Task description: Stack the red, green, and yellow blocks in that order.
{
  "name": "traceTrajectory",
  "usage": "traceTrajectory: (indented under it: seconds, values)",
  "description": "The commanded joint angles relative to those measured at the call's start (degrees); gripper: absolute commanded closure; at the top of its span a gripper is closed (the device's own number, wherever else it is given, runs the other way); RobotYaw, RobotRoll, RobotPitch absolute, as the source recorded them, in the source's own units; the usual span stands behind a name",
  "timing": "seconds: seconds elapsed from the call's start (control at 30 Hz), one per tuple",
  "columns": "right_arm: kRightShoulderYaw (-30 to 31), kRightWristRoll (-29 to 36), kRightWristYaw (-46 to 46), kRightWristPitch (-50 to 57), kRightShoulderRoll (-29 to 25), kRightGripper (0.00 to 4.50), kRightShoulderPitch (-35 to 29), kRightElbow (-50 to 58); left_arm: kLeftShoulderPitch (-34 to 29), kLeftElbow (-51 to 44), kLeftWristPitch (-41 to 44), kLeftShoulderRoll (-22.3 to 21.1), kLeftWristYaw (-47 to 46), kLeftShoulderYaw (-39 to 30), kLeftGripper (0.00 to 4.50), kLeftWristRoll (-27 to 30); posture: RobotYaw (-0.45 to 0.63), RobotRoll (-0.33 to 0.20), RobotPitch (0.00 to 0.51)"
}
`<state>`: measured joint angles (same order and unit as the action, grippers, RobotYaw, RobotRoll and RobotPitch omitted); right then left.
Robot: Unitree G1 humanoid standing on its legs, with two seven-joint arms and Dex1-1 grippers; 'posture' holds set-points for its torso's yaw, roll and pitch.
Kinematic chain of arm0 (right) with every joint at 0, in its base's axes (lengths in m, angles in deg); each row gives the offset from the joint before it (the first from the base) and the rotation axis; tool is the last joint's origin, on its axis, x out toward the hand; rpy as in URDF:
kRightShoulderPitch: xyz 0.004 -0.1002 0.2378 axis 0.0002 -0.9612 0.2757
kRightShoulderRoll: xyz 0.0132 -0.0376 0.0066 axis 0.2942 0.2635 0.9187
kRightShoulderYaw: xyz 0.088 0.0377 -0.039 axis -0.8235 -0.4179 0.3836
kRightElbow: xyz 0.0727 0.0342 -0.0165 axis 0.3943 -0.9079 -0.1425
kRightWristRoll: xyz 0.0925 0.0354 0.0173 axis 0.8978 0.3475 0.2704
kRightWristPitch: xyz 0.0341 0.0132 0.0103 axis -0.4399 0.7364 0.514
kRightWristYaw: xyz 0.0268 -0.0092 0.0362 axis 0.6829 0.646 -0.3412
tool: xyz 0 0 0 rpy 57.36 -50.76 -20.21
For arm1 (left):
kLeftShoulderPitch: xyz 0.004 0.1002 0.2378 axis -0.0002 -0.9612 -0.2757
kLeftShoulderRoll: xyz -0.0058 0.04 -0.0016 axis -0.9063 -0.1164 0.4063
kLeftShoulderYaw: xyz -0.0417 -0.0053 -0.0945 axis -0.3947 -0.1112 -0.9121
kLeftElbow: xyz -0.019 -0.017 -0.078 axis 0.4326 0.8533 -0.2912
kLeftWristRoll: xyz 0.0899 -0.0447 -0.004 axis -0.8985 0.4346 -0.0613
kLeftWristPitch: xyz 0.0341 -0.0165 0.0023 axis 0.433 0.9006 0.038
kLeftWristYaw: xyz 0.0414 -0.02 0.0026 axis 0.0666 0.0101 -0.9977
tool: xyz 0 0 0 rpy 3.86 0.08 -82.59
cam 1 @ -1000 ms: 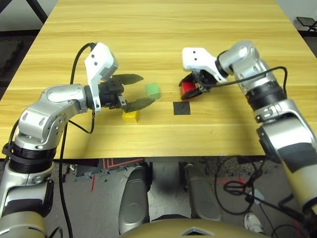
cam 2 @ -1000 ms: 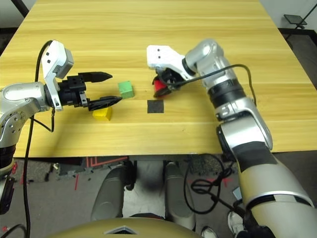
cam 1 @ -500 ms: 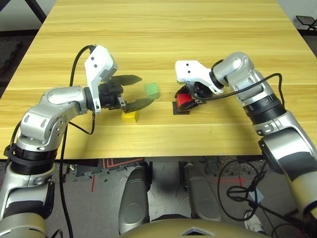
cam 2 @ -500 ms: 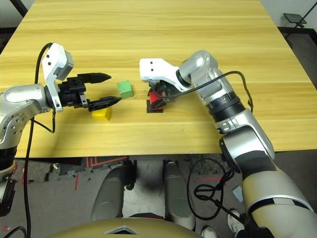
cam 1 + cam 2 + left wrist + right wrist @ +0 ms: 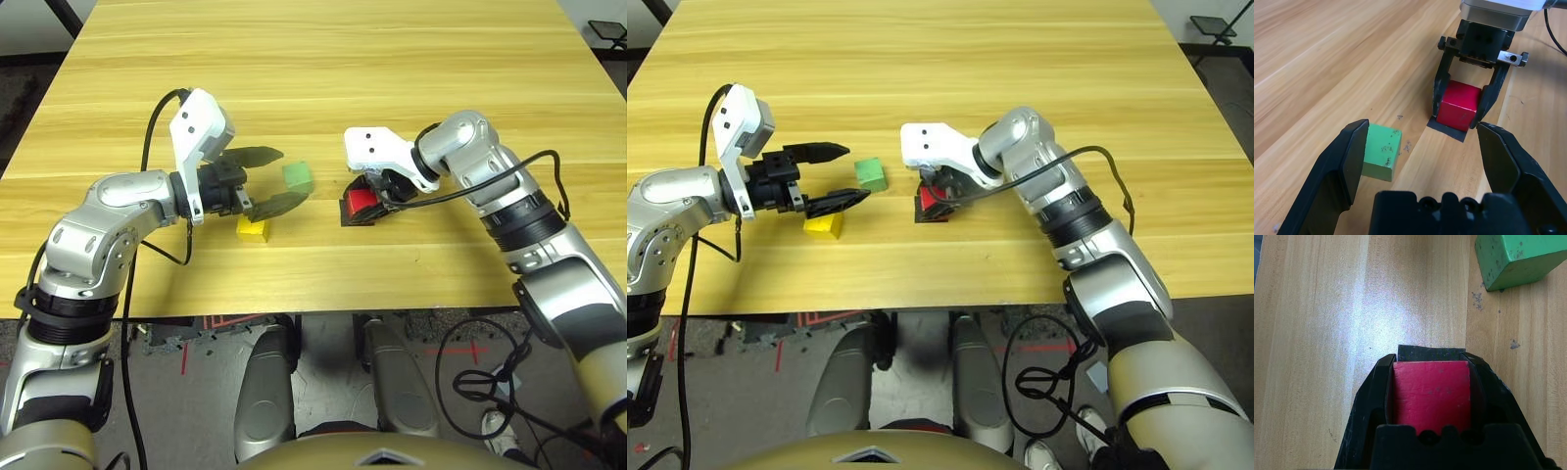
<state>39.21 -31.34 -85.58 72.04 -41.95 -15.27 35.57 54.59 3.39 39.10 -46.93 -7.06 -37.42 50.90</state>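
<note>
The red block (image 5: 359, 202) rests on the flat black square patch (image 5: 1447, 131), with my right gripper (image 5: 364, 205) shut on it; the wrist view shows the fingers (image 5: 1375, 387) pressed against both sides of the red block (image 5: 1431, 394). Just to the left lies the green block (image 5: 298, 176), free on the table. The yellow block (image 5: 253, 227) sits nearer the table's front edge, under the lower finger of my left gripper (image 5: 272, 180), which hovers open and empty left of the green block (image 5: 1380, 152).
The wooden table (image 5: 323, 69) stretches far behind the blocks. Black cables (image 5: 147, 147) loop from both wrists over the table's surface.
My right gripper carried the red block down and to the left onto the black patch. The left gripper stayed put, open.
</note>
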Motion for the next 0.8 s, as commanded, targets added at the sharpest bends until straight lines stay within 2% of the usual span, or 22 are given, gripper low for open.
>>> traceTrajectory:
  seconds: [0.03,0.17,0.33,0.47,0.63,0.8]
  values:
    - [0.7,1.1,0.4,-0.1,-0.1,1.40,-1.4,0.1,0.4,-0.2,0.6,0.1,-0.2,0.2,0.00,-0.3,0.35,-0.098,0.283]
    - [-3.3,5.2,0.2,-0.7,-0.6,0.07,-0.9,-0.5,2.4,1.7,1.8,-0.4,-1.9,2.0,0.00,-2.9,0.33,-0.092,0.273]
    - [-12.6,14.9,-3.7,-6.7,-3.2,0.03,1.2,-5.5,5.4,5.8,0.6,-1.5,-0.2,6.0,0.00,-7.5,0.28,-0.083,0.262]
    - [-17.1,18.1,-6.3,-10.2,-8.0,0.03,1.5,-9.7,7.0,9.8,-2.5,-1.3,2.2,8.0,0.00,-10.4,0.22,-0.076,0.251]
    - [-17.2,19.8,-8.3,-12.1,-13.9,0.03,-0.9,-10.6,8.6,15.3,-7.7,0.2,5.0,10.2,0.00,-13.6,0.17,-0.073,0.246]
    - [-19.0,21.8,-6.3,-8.7,-15.0,0.03,-3.9,-5.9,10.2,20.8,-14.4,1.4,8.6,12.4,0.00,-17.3,0.12,-0.066,0.241]
